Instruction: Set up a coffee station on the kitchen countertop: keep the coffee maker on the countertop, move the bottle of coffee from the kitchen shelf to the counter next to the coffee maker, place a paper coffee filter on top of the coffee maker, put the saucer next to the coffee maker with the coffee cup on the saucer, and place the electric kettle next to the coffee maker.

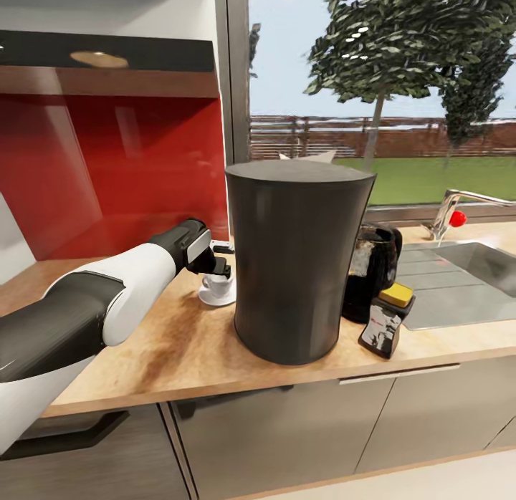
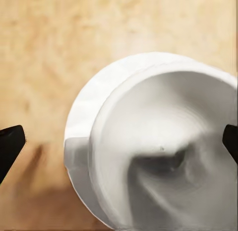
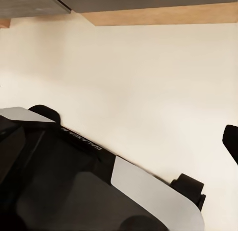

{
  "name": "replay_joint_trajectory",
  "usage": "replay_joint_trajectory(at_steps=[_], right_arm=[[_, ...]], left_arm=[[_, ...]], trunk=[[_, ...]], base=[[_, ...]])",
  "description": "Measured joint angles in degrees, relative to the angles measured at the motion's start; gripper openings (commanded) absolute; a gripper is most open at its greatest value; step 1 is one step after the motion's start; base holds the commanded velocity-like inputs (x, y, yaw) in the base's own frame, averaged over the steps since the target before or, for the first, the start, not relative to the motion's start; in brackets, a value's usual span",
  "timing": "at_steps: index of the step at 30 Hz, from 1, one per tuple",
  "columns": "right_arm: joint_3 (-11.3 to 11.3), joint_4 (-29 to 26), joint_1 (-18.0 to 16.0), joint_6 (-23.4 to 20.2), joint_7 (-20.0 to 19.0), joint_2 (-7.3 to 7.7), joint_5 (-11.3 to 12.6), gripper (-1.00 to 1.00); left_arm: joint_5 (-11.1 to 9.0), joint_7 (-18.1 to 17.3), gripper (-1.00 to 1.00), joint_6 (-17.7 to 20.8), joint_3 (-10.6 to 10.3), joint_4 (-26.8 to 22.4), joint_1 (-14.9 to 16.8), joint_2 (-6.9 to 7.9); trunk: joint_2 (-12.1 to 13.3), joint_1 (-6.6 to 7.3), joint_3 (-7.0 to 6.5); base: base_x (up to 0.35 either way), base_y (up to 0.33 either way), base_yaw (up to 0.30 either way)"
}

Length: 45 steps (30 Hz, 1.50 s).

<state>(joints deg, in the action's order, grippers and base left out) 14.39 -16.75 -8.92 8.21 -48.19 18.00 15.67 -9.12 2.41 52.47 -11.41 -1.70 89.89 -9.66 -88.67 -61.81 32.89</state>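
On the kitchen countertop (image 1: 179,349), at the coffee maker's nine o'clock, the left gripper (image 1: 218,265) hung directly over the coffee cup (image 1: 217,284), which sat on the saucer (image 1: 209,297). Its jaws stood wide apart and held nothing; in the wrist view the cup (image 2: 163,151) lay between the fingertips (image 2: 10,144), untouched. Judged step: cup placement, apparently complete; the next move called for a straight lift clear. The coffee maker (image 1: 294,263) stood centrally. At its three o'clock stood the electric kettle (image 1: 369,271) and bottle of coffee (image 1: 387,319). Right gripper state could not be determined.
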Motion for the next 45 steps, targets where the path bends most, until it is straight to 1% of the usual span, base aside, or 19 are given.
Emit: replay_joint_trajectory(at_steps=[23, 33, 40, 42, 43, 44, 45], right_arm=[[0.00, 0.00, 0.00, 0.00, 0.00, 0.00, 0.00, 1.00], [0.00, 0.00, 0.00, 0.00, -0.03, 0.02, 0.00, 1.00], [0.00, 0.00, 0.00, 0.00, 0.00, 0.02, 0.00, 1.00], [0.00, 0.00, 0.00, 0.00, 0.01, -0.01, 0.00, 1.00], [0.00, 0.00, 0.00, 0.00, 0.01, -0.02, 0.00, 1.00], [0.00, 0.00, 0.00, 0.00, 0.02, -0.01, 0.00, 1.00], [0.00, 0.00, 0.00, 0.00, 0.02, 0.00, 0.00, 1.00]], left_arm=[[-0.04, -0.02, 1.00, -0.01, 0.12, 0.00, 0.00, 0.00], [0.07, 0.04, 1.00, -0.03, 0.10, -0.42, 0.00, 0.39], [-0.15, 0.02, 1.00, -0.72, 0.24, -1.07, 0.00, 1.51], [-0.24, -0.17, 1.00, -1.35, 0.39, -3.84, 0.00, 2.92], [-0.25, -0.23, 1.00, -1.43, 0.69, -6.26, 0.00, 3.94], [-0.26, -0.27, 1.00, -1.41, 1.42, -8.94, -0.01, 5.15], [-0.42, -0.28, 1.00, -1.40, 2.09, -10.31, 0.00, 5.80]], trunk=[[9.23, 5.05, -4.13], [13.24, 7.25, -5.93], [13.26, 7.26, -5.93], [13.25, 7.26, -5.94], [13.25, 7.26, -5.94], [13.25, 7.26, -5.94], [13.25, 7.26, -5.94]], base=[[0.000, 0.000, 0.000], [0.000, 0.000, 0.000], [0.000, 0.000, 0.000], [0.000, 0.000, 0.000], [0.000, 0.000, 0.000], [0.000, 0.000, 0.000], [0.000, 0.000, 0.000]])
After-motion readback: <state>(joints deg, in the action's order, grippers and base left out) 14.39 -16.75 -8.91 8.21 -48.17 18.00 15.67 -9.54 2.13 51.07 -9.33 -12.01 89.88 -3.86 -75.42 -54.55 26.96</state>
